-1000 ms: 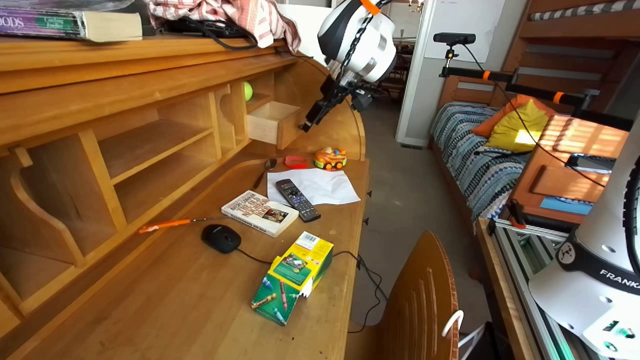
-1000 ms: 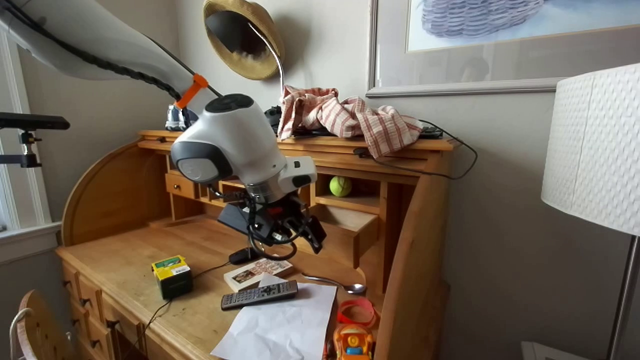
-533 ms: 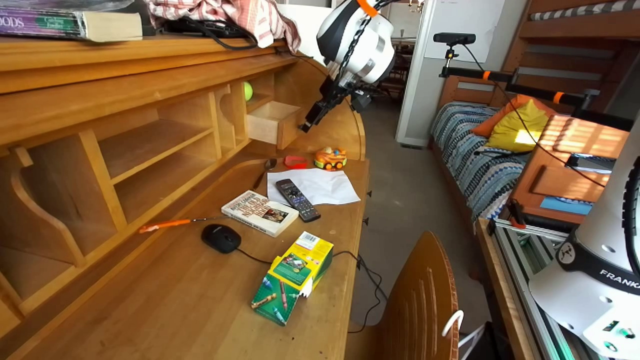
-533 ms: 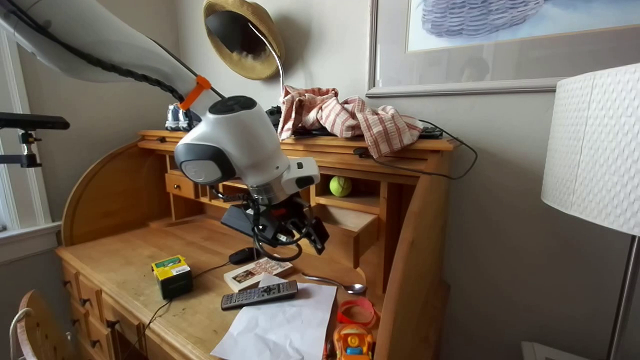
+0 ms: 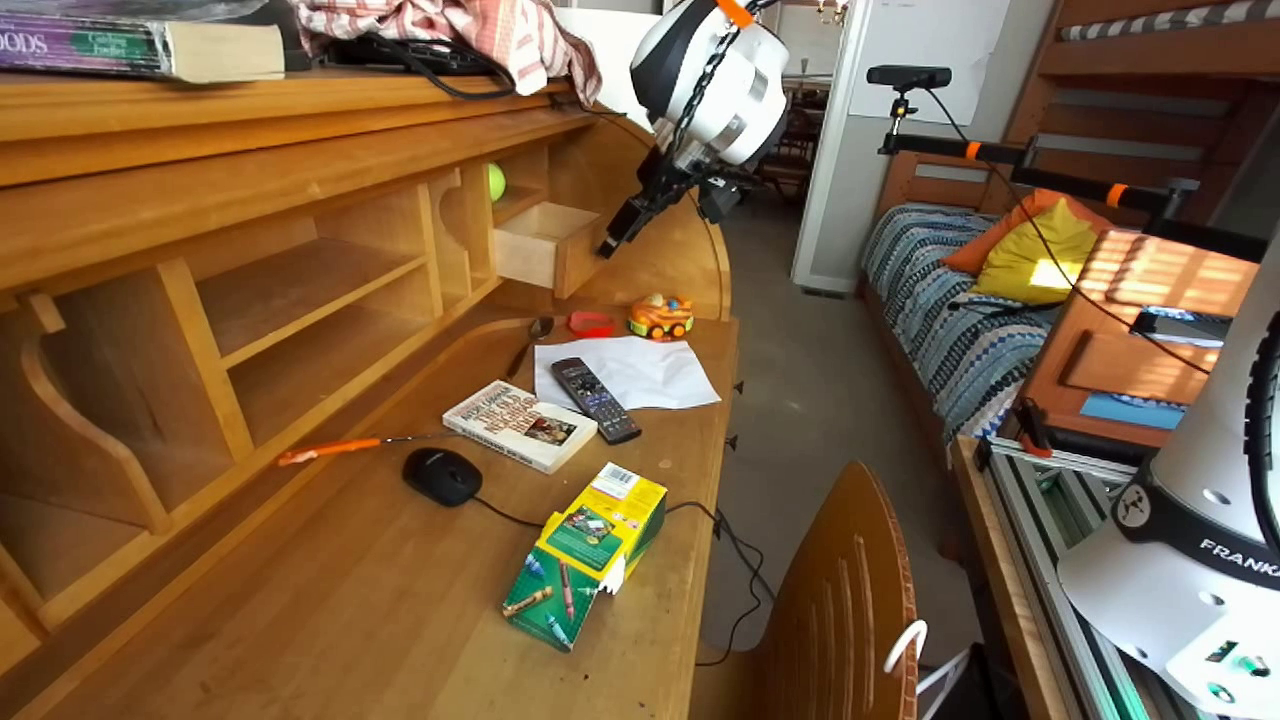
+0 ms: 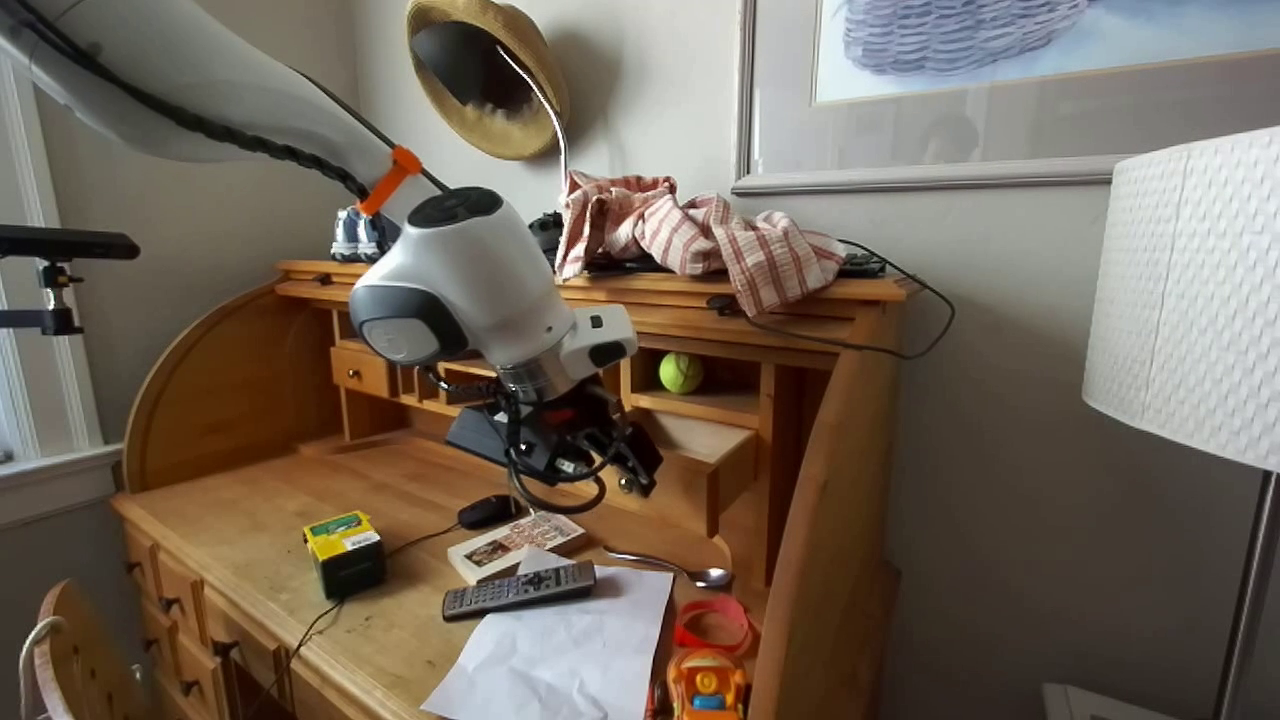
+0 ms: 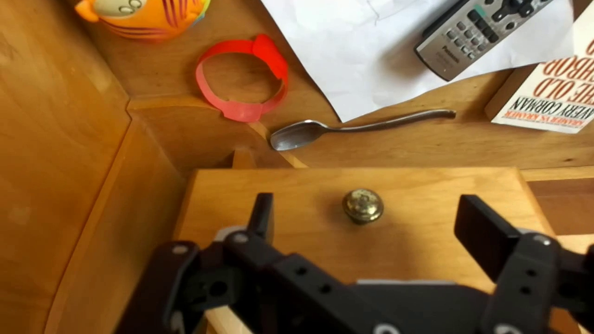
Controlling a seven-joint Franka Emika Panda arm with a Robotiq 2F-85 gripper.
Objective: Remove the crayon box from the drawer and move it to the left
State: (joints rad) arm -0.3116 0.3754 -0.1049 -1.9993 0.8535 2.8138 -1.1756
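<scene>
In your wrist view you read "Panasonic" on the remote (image 7: 464, 41) at two o'clock, "AVERY CORMAN" on the paperback (image 7: 550, 90) toward three; in an exterior view, "OODS" on the purple book (image 5: 90, 48) at ten, "FRANKA" on the arm base (image 5: 1180, 565) near four

Gripper (image 6: 643, 482), near the centre in exterior view, hides part of drawer (image 6: 690, 502); lamp (image 6: 1185, 310), at 3 o'clock, and toy (image 6: 708, 685), at 6 o'clock, cropped.

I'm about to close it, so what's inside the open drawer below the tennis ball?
Both exterior views show only pale inner wood in the drawer; its sides hide the rest, so something low could lie unseen. The crayon box sits on the desk.
</scene>
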